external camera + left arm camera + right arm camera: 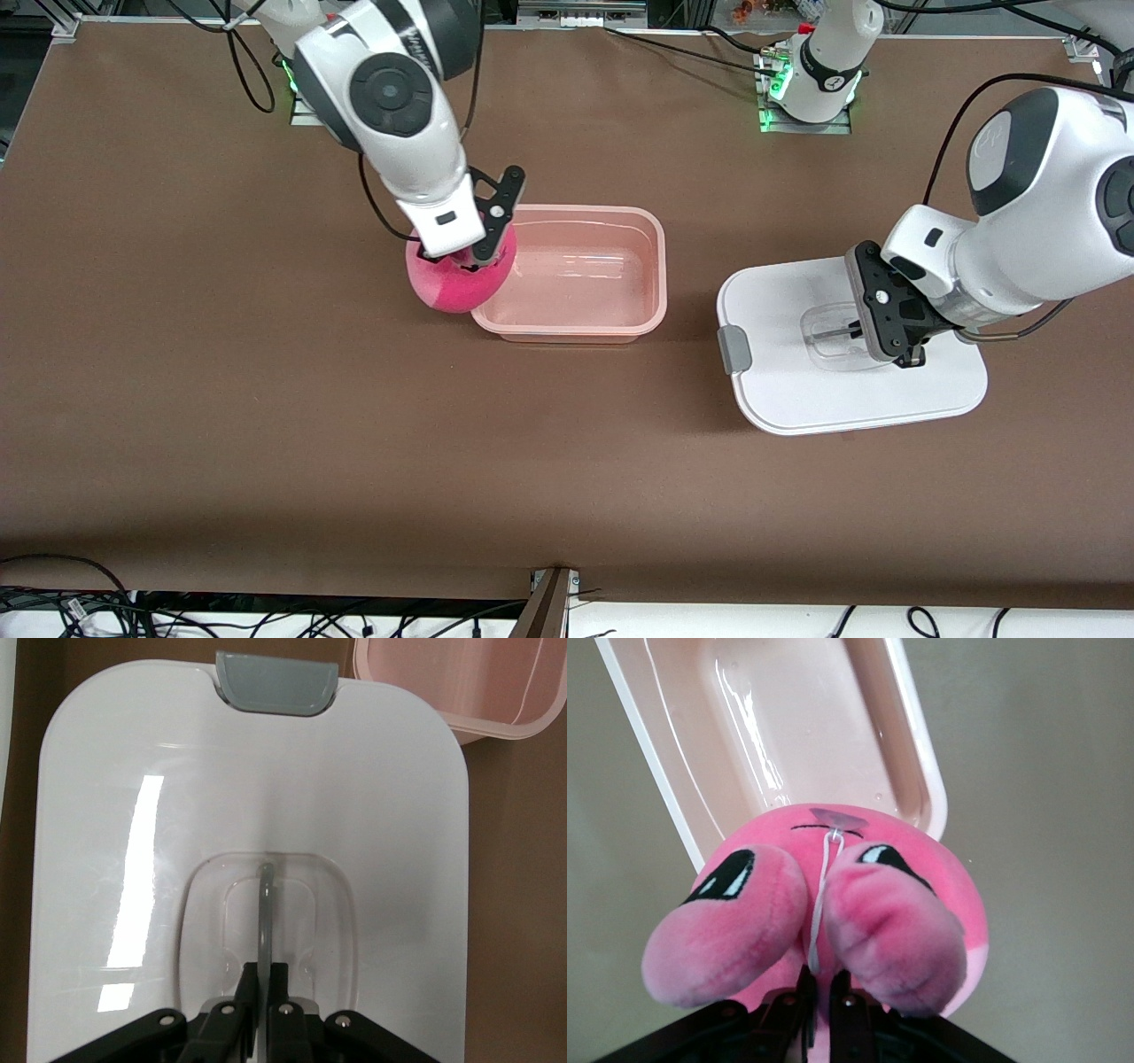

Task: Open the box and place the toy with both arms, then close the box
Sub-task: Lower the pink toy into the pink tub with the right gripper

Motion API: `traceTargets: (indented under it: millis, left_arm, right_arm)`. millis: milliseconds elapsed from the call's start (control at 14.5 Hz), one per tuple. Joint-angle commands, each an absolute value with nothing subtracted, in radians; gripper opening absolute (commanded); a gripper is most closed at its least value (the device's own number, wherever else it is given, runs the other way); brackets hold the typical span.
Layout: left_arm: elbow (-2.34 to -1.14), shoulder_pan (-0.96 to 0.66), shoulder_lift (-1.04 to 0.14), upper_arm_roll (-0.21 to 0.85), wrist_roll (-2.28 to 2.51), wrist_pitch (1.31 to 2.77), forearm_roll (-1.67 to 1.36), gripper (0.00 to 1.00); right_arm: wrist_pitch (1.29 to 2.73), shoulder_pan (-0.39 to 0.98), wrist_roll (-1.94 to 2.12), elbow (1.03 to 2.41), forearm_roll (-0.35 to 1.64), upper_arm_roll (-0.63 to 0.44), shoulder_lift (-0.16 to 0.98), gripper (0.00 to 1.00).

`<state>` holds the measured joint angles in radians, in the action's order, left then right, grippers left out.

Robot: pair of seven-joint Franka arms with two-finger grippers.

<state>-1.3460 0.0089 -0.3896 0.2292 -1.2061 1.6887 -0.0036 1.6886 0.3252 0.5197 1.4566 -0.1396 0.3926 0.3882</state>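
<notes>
Toy (461, 279) in right pincer (468, 257); left pincer (858, 331) grips lid (780, 390).

lid (780, 390): part under left arm, one clip (734, 349) shows | toy (456, 283): top under right gripper (467, 257) | tub (806, 735): part behind toy

The pink plush toy (824, 904) fills the lower half of the right wrist view, its two rounded pink nubs bulging toward the camera and its black eyes showing at ten and two o'clock above them. A thin white string runs down between the nubs from a small clear tag. The right gripper (818, 997) pinches the toy at six o'clock, its black fingers close together in the plush. From the toy's twelve o'clock the open pink tub (917, 753) stretches away, lidless, its glossy floor bare.
</notes>
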Motion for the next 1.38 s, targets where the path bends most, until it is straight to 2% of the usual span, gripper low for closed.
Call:
traceTargets:
  millis: [0,277,346,415,623,761,969,1314]
  left_arm:
    - [-1.338,0.011,-0.382,0.242,-1.223,1.684,0.002,0.0]
    - [-1.338,0.009,-0.382,0.247,-1.224,1.684,0.003,0.0]
    - [-1.338,0.008,-0.382,0.247,-1.224,1.684,0.005,0.0]
    - [-1.338,0.008,-0.38,0.248,-1.224,1.684,0.005,0.0]
    - [-1.339,0.005,-0.38,0.249,-1.226,1.683,0.002,0.0]
    - [-1.338,0.002,-0.38,0.25,-1.224,1.681,0.002,0.0]
    - [-1.338,-0.027,-0.37,0.261,-1.221,1.678,-0.002,0.0]
    - [-1.336,-0.041,-0.368,0.373,-1.197,1.68,-0.001,0.0]
  right_arm:
    - [1.726,0.36,0.535,1.43,-0.173,0.391,0.432,0.0]
    - [1.837,0.382,0.529,1.428,-0.186,0.39,0.485,0.0]
    - [1.854,0.39,0.506,1.428,-0.184,0.39,0.498,0.05]
    - [1.864,0.396,0.445,1.428,-0.183,0.39,0.512,0.99]
    - [1.957,0.459,0.19,1.428,-0.186,0.39,0.54,1.0]
    - [1.965,0.501,-0.037,1.407,-0.186,0.39,0.534,1.0]
    - [1.875,0.505,-0.218,1.356,-0.186,0.384,0.508,1.0]
    - [1.689,0.398,-0.212,1.333,-0.157,0.247,0.408,1.0]
